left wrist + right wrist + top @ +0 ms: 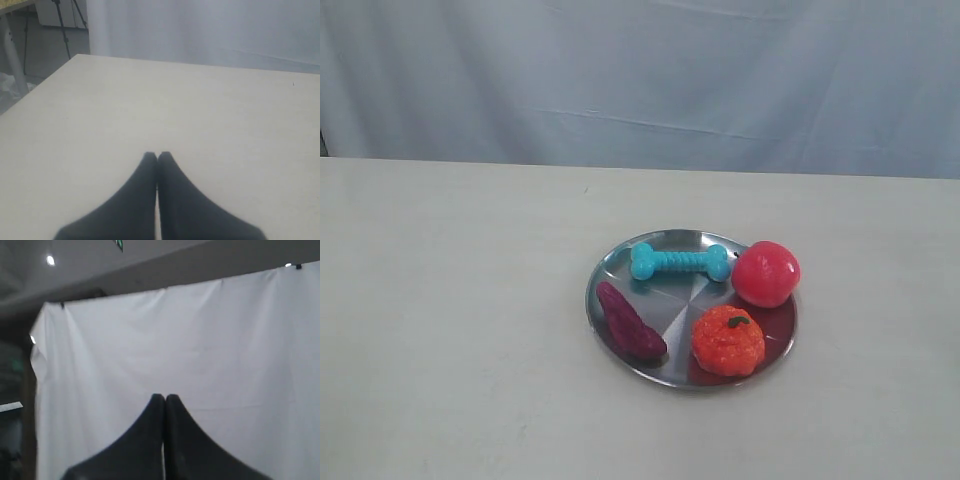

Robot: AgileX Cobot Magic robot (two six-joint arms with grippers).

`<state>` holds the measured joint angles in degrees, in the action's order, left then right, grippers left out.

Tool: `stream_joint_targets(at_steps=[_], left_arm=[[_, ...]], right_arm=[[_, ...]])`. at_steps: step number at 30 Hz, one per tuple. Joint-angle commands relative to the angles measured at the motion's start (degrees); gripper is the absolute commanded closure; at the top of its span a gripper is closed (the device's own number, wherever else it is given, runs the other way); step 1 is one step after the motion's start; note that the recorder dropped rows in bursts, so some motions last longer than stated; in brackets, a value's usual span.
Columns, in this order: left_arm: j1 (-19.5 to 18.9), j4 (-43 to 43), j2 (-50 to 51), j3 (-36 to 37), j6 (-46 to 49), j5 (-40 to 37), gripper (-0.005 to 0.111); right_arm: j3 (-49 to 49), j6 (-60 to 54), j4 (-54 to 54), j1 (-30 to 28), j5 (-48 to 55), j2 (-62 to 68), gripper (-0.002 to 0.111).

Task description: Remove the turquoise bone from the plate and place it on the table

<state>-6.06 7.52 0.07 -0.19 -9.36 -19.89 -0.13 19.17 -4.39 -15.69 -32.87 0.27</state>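
The turquoise bone (679, 262) lies across the far part of the steel plate (626, 268), which rests on the off-white table (450, 330) right of centre. Neither arm shows in the exterior view. In the left wrist view my left gripper (157, 156) is shut with nothing in it, its black fingertips touching above bare tabletop (210, 115). In the right wrist view my right gripper (164, 398) is shut and empty too, facing the white backdrop curtain; no plate or bone shows there.
On the plate also sit a red apple (766, 273), an orange pumpkin (728, 340) and a dark purple sweet potato (629, 322). A pale curtain (640, 80) hangs behind the table. The table's far left corner (80, 56) and tripod legs (65, 25) show beyond it.
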Motion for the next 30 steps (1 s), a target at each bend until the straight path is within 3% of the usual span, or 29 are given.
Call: stream_joint_targets(at_steps=[1,5,11,19,24,30], left_arm=[[0.28,0.05,-0.07,0.19,-0.08,0.06,0.107],[0.28,0.05,-0.07,0.19,-0.08,0.06,0.107],[0.28,0.05,-0.07,0.19,-0.08,0.06,0.107],[0.28,0.05,-0.07,0.19,-0.08,0.06,0.107],[0.28,0.05,-0.07,0.19,0.06,0.06,0.107],[0.28,0.05,-0.07,0.19,0.06,0.06,0.107]], right_arm=[[0.13,14.31,1.78,-0.42,-11.26,-0.27,0.109],[-0.67,18.46,12.36,-0.42,-10.60,-0.27,0.109],[-15.05,12.64,15.27,-0.42,10.20,4.63,0.109],[-44.34,10.73,6.98,-0.42,40.52,30.11,0.109],[-64.89,-2.88,4.39,-0.42,69.22,47.14,0.109],[-79.94,-15.45,7.04,-0.42,84.53,64.39,0.109]])
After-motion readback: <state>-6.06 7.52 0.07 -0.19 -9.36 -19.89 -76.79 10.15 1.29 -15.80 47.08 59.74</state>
